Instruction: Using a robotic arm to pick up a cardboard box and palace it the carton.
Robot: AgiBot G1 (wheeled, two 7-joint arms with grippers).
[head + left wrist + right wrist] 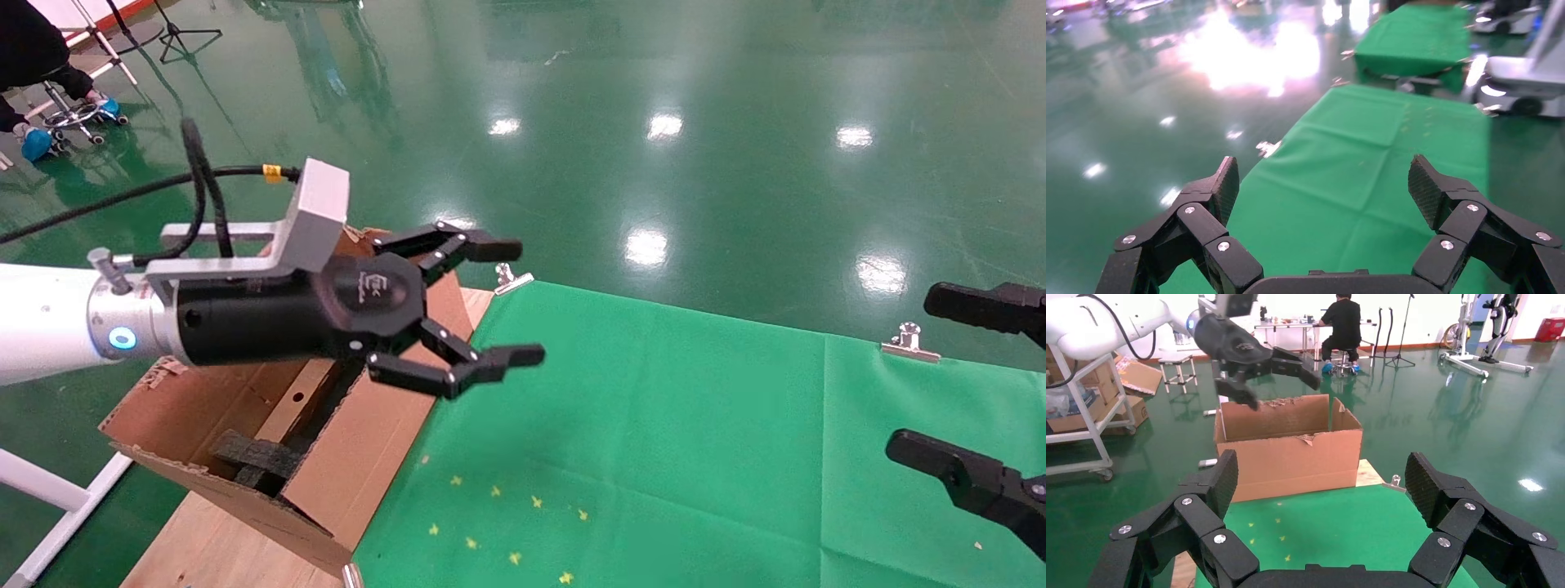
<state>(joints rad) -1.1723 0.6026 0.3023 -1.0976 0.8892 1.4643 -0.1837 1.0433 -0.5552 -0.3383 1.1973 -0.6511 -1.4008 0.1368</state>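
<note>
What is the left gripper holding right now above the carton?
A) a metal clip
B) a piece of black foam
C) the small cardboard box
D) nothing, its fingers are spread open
D: the left gripper hangs over the carton with its fingers apart and only air between them.

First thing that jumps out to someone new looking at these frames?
The left gripper, fingers spread and holding nothing, hangs in the air above the carton, which stands at the left edge of the green cloth. The carton's flaps are torn, and black foam lies inside. The right gripper waits open at the right edge.
</note>
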